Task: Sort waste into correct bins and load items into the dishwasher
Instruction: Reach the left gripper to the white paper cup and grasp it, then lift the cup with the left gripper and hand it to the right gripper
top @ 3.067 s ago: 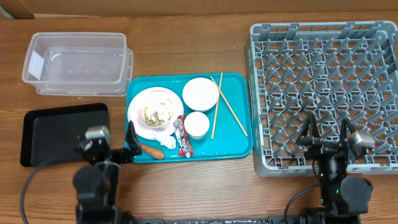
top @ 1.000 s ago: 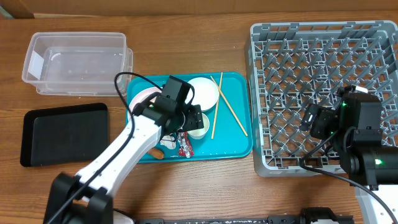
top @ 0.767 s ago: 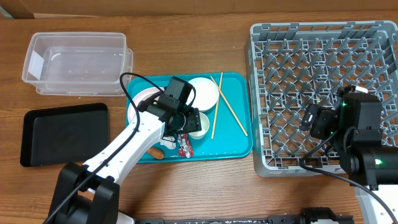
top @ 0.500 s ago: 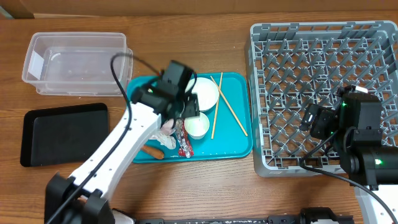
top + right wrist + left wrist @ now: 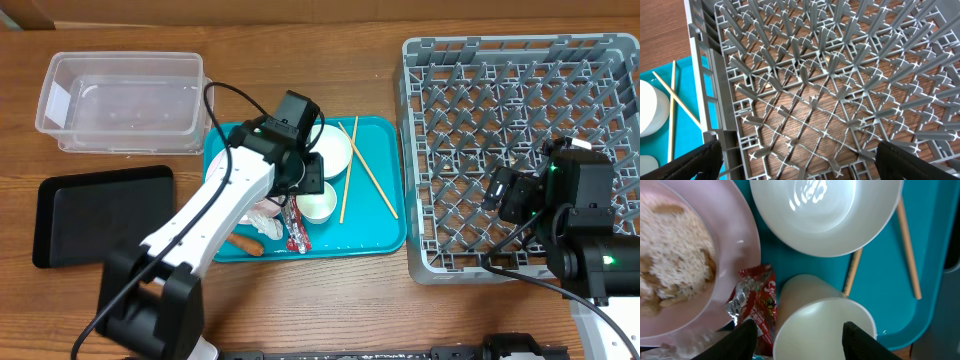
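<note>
Wooden table (image 5: 300, 300), tub (image 5: 120, 60), black tray (image 5: 100, 215), teal tray (image 5: 375, 225), rack (image 5: 520, 100)

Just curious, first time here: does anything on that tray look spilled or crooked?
Nothing spilled or broken. Only the wooden chopsticks lie crossed on the teal tray, and the crumpled red wrapper lies between the plate and small bowl.

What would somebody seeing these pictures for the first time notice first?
The black left gripper reaches over the teal tray, its jaws open over the small white bowl, beside a plate of rice scraps. At the right sits the big grey dish rack of pegs, the right gripper open above its left side.
</note>
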